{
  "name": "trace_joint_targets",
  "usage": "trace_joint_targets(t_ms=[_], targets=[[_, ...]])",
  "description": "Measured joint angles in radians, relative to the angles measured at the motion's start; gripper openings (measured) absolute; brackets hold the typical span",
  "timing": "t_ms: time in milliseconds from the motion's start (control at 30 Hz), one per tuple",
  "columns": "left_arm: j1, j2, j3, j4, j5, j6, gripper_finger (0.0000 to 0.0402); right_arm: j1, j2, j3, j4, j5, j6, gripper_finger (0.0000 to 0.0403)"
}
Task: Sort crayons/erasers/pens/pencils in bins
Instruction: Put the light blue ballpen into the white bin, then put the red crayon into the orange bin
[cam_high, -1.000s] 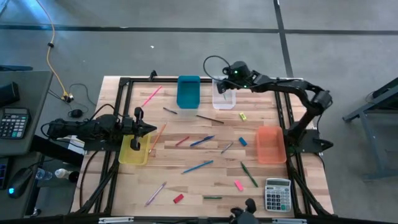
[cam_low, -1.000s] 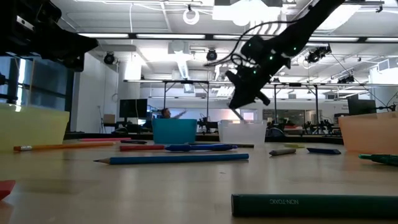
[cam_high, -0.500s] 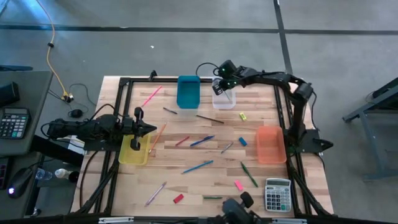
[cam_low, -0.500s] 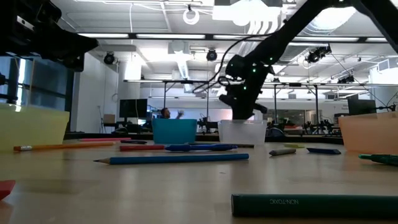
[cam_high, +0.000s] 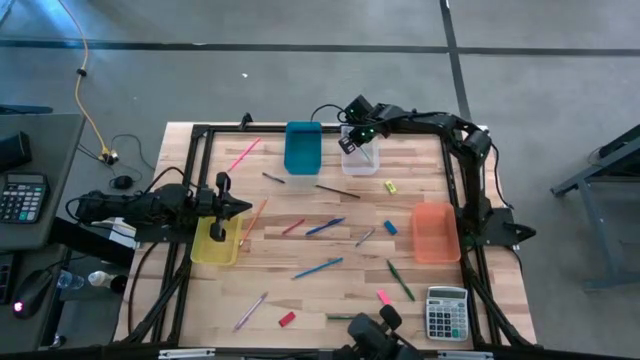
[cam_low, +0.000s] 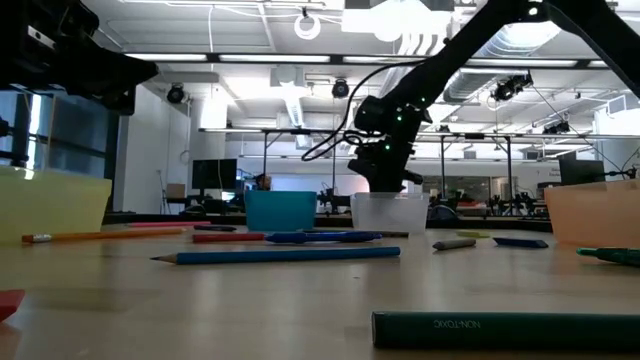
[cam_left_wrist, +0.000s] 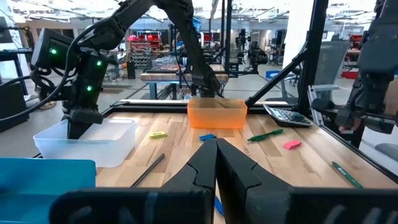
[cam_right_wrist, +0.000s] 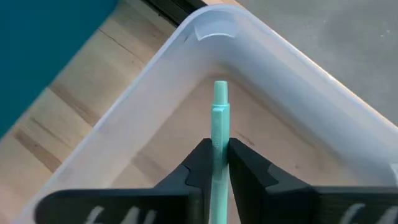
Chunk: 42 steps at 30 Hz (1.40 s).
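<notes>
Swung from above down into the clear bin (cam_high: 359, 158) at upper centre: right gripper (cam_right_wrist: 214, 163), fingers pinching a teal pen (cam_right_wrist: 219, 130). Best released low, inside the walls. Left gripper (cam_left_wrist: 216, 163) closed, idle.

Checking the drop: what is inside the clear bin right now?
Inside the clear bin, the right gripper holds a teal stick between its fingers, tip toward a corner. Bare floor shows there; the part beneath the gripper is hidden.

left gripper (cam_high: 243, 208): closed, arm raised at the left edge | right gripper (cam_high: 349, 146): fingers pinched, arm reaching far
</notes>
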Motion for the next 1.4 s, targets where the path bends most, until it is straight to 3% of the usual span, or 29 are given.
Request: trace_joint_targets(t_ms=[267,400,533,600,1000,1200,1400], targets=[[0.0,0.0,0.0,0.0,0.0,0.0,0.0,0.004,-0.043,0.0,-0.079,-0.056,-0.044,0.0103],[0.0,0.0,0.0,0.0,0.0,0.0,0.0,0.039,-0.127,0.0,-0.176,-0.018,-0.085,0.0077],[0.0,0.0,0.0,0.0,0.0,0.0,0.0,0.103,-0.26,-0.048,-0.148,0.05,-0.133,0.002],[0.0,0.0,0.0,0.005,0.0,0.0,0.0,0.134,-0.337,-0.12,-0.055,0.05,-0.159,0.0006],[0.0,0.0,0.0,0.121,-0.036,0.048,0.0,0.294,-0.732,-0.711,0.626,0.048,-0.154,0.0005],[0.0,0.001,0.0,0.149,-0.034,-0.023,0.0,0.4,-0.806,-0.927,0.864,0.027,-0.204,0.0001],[0.0,0.029,0.015,0.161,0.003,-0.04,0.0,0.49,-0.817,-1.029,1.075,0.025,-0.206,0.0]])
